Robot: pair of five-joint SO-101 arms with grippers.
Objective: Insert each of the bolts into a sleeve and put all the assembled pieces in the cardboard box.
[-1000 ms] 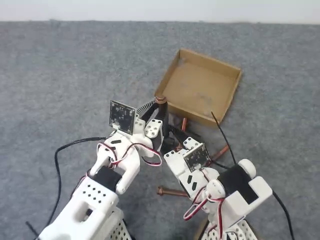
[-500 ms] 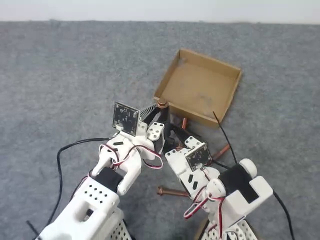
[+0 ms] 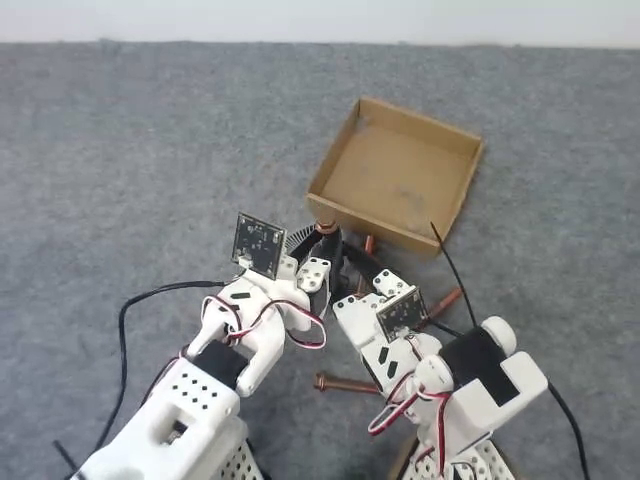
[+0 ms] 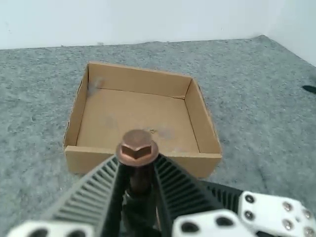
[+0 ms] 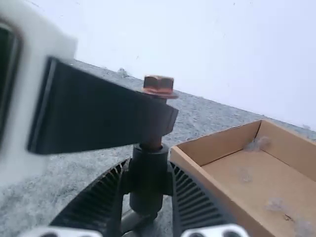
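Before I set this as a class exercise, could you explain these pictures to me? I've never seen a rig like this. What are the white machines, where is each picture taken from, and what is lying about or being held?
These are two small white robot arms standing side by side on a grey carpet. Each ends in a two-fingered gripper. One picture looks down from a fixed camera, and the other two come from cameras on the arms' wrists. The left gripper is shut on a copper bolt, held head-up. The right gripper is shut on a black sleeve just beneath, where the bolt's shank meets the sleeve's top. Beyond them sits an open cardboard box. A few loose bolts lie on the carpet near the arms.
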